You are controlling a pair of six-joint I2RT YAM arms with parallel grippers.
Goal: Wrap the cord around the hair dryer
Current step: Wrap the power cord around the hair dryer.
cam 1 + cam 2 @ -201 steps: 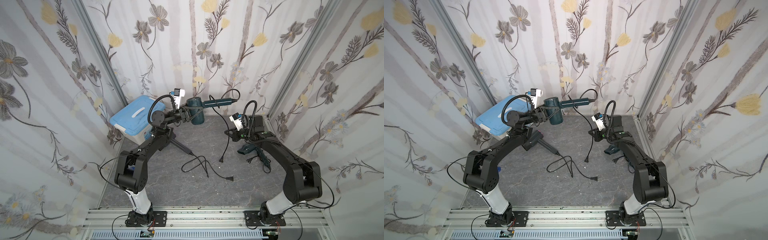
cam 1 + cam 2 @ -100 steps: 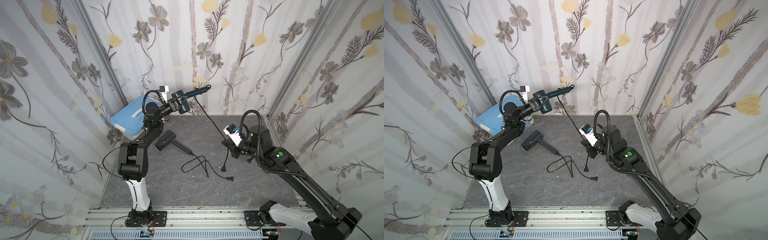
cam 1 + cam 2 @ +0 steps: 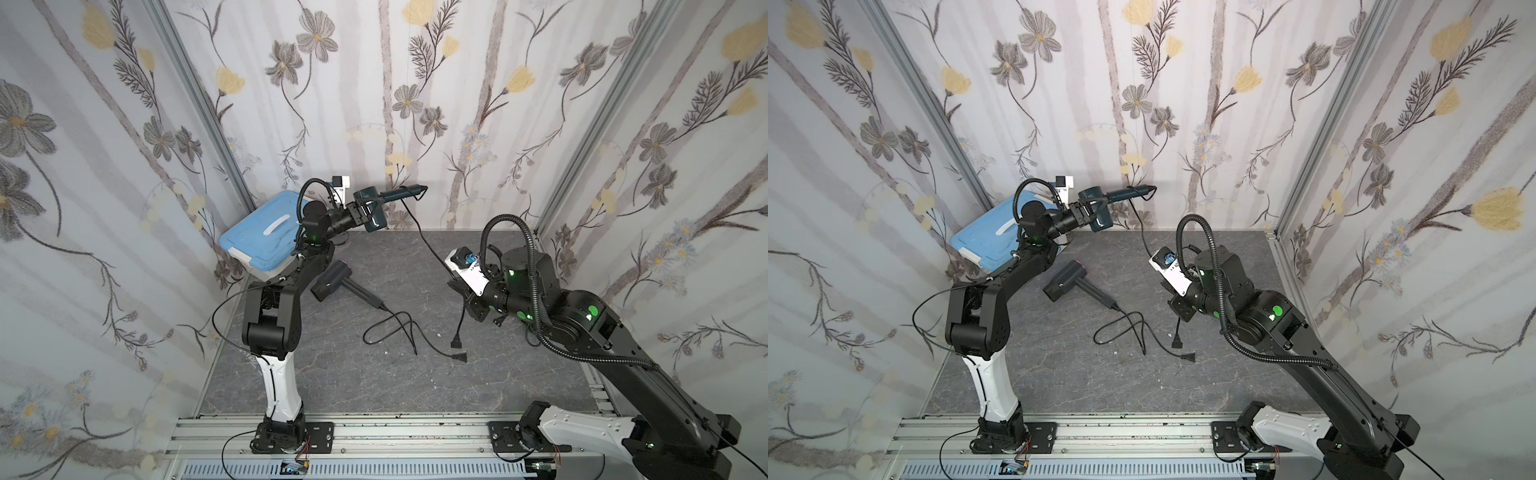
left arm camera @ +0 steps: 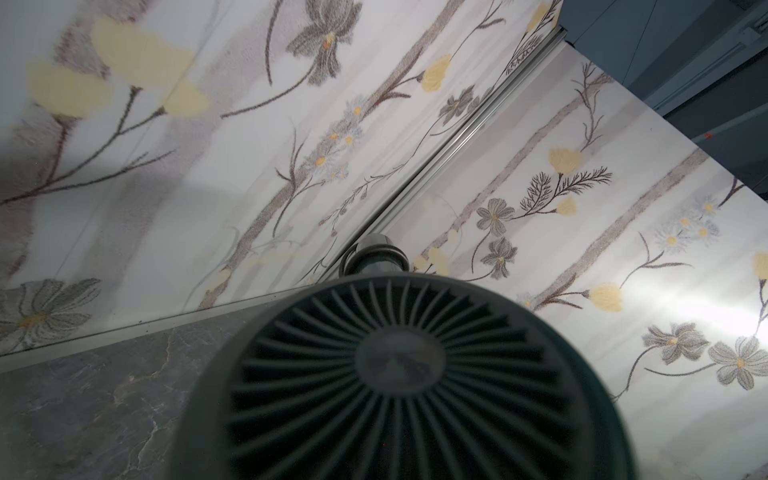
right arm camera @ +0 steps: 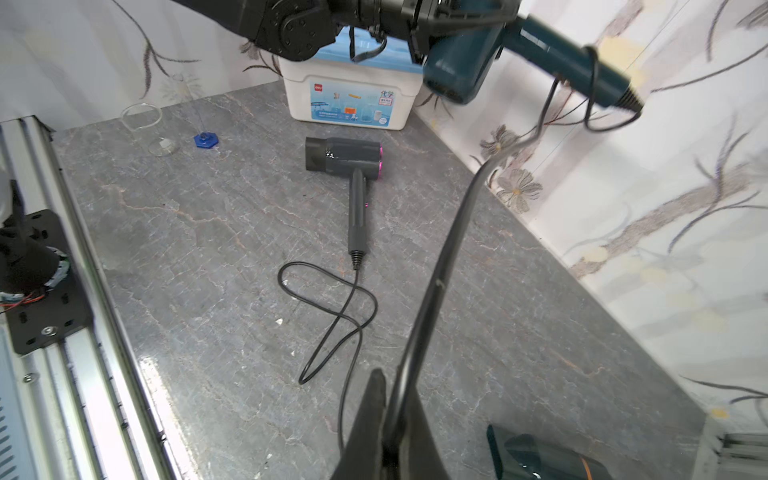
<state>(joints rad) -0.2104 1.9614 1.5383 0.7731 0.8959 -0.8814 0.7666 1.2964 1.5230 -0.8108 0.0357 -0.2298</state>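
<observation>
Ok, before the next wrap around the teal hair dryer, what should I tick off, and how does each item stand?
1. Left end effector gripping the teal hair dryer: ok, held off the table.
2. Right end effector shut on the cord: ok.
3. Cord taut from the handle to the right end effector: ok, nearly straight.
4. Wraps in place: not ok, about one loop near the handle's end.
5. Hanging plug clear of the grey hair dryer's cord: cannot tell, they end close together.
</observation>
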